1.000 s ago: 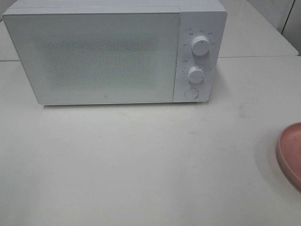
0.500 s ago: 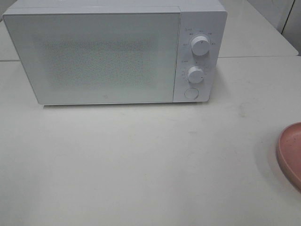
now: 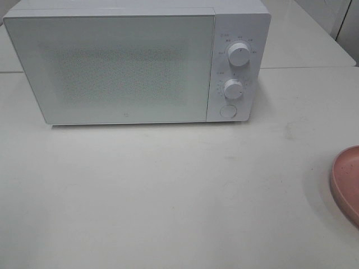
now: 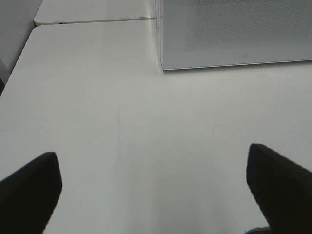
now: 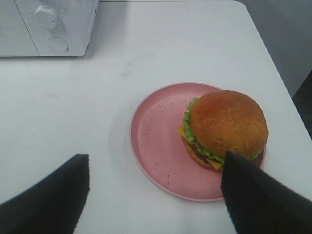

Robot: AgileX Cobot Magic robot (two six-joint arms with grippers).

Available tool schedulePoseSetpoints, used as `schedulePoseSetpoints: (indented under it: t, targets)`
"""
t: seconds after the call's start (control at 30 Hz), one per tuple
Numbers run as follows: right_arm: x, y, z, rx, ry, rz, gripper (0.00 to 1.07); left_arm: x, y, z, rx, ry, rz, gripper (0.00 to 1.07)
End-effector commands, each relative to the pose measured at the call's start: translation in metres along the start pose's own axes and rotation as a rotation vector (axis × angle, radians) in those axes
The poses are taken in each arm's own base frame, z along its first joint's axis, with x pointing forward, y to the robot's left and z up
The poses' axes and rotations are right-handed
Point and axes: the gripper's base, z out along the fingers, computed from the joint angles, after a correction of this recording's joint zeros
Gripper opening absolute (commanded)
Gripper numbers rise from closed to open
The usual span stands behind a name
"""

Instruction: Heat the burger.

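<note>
White bench (image 3: 168,190) fills the overhead view, a seam running behind the microwave (image 3: 129,64); a second bench top lies beyond it. One microwave, door shut, two dials (image 3: 239,54) and one round button (image 3: 228,110); dial markings too small to read. One pink plate (image 3: 346,182), cut off at the overhead view's right edge, burger hidden there. Right wrist view shows one burger (image 5: 225,129) sitting on the plate (image 5: 156,146), off-centre toward one rim. Left gripper (image 4: 156,187) jaws wide apart over bare bench, holding nothing. Right gripper (image 5: 156,195) jaws apart, hovering by the plate, nothing clamped. Only the jaw tips show; both arms lie outside the overhead view.
</note>
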Motion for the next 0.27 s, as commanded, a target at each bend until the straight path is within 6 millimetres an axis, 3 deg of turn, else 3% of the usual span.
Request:
schedulePoseSetpoints:
  t: [0.03, 0.27]
  targets:
    - [0.0012, -0.0002, -0.0011, 0.008, -0.022, -0.004, 0.75, 0.0020, -0.0011, -0.0035, 0.004, -0.033, -0.008, 0.98]
    - [0.0012, -0.0002, -0.0011, 0.008, -0.022, -0.004, 0.75, 0.0020, -0.0011, -0.0035, 0.004, -0.033, -0.008, 0.98]
